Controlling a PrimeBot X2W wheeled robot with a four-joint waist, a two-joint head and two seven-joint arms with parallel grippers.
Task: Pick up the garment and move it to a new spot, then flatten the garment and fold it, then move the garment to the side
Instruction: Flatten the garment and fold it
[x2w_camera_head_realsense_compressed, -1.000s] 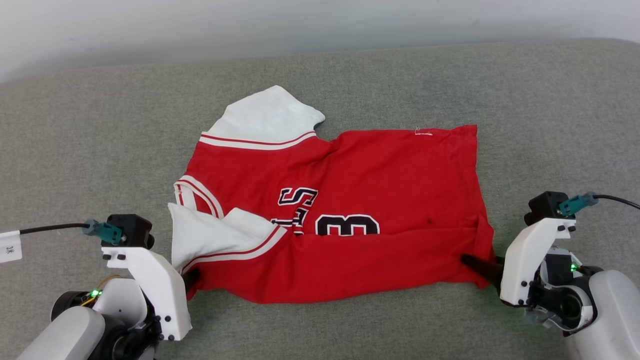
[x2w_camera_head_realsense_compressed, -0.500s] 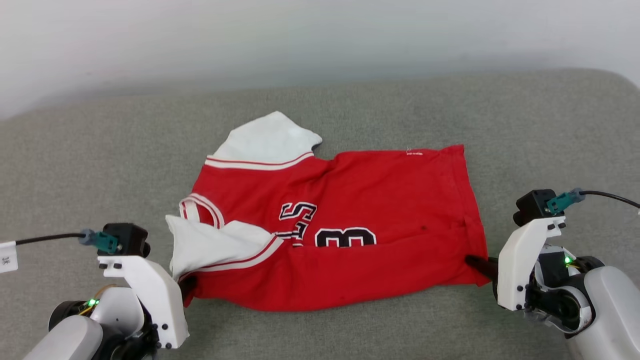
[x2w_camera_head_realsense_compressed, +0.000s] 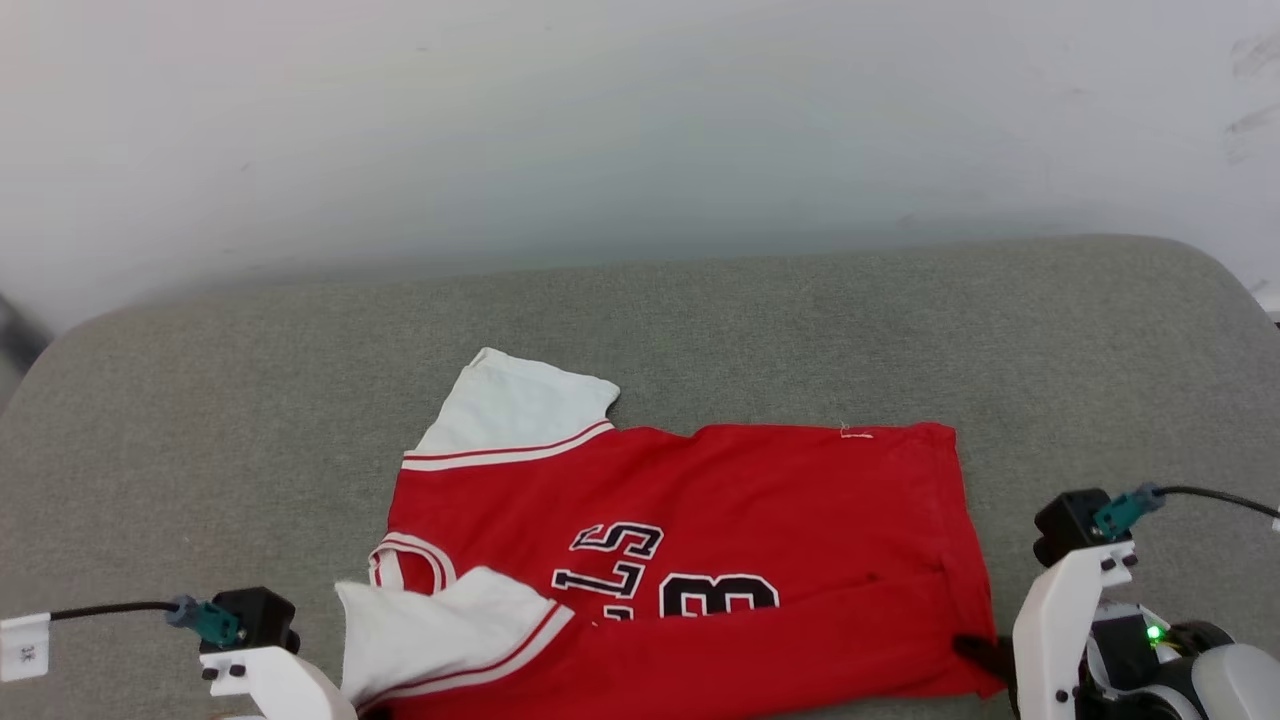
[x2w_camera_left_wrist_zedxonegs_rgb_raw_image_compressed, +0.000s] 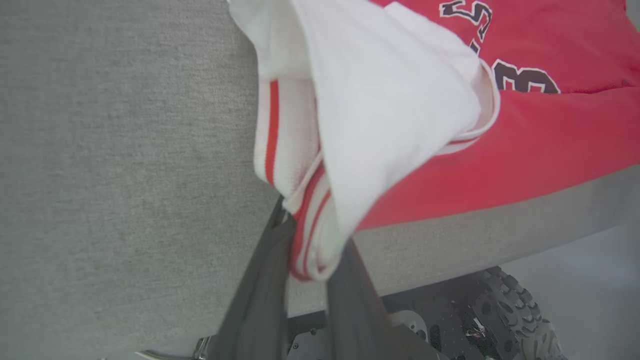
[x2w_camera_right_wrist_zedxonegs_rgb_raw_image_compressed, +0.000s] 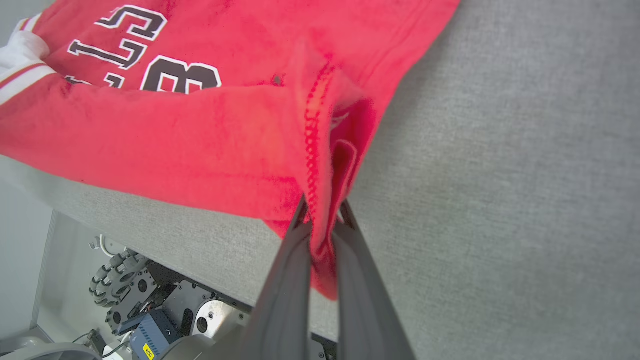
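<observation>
The garment (x2w_camera_head_realsense_compressed: 760, 520), a bright red shirt with white sleeves and black-and-white lettering, lies folded along its near edge on the grey cushion. In the left wrist view my left gripper (x2w_camera_left_wrist_zedxonegs_rgb_raw_image_compressed: 307, 240) is shut on the garment (x2w_camera_left_wrist_zedxonegs_rgb_raw_image_compressed: 525, 145) at its striped white sleeve end. My right gripper (x2w_camera_right_wrist_zedxonegs_rgb_raw_image_compressed: 322, 212) pinches the garment (x2w_camera_right_wrist_zedxonegs_rgb_raw_image_compressed: 200, 130) at its red hem corner. In the head view my right gripper (x2w_camera_head_realsense_compressed: 975, 648) sits at the shirt's near right corner. My left wrist housing (x2w_camera_head_realsense_compressed: 265, 660) stands at the shirt's near left corner, its fingers below the picture's edge.
The grey fabric cushion (x2w_camera_head_realsense_compressed: 700, 330) stretches wide behind and to both sides of the shirt, backed by a pale wall (x2w_camera_head_realsense_compressed: 600, 130). Below the cushion's near edge the robot's wheeled base (x2w_camera_right_wrist_zedxonegs_rgb_raw_image_compressed: 150, 310) is visible.
The head camera has tilted up, so the whole scene sits lower and more wall is seen. My left gripper keeps hold of the shirt's near left corner, my right gripper has closed on the near right corner, and the shirt looks flatter and more stretched.
</observation>
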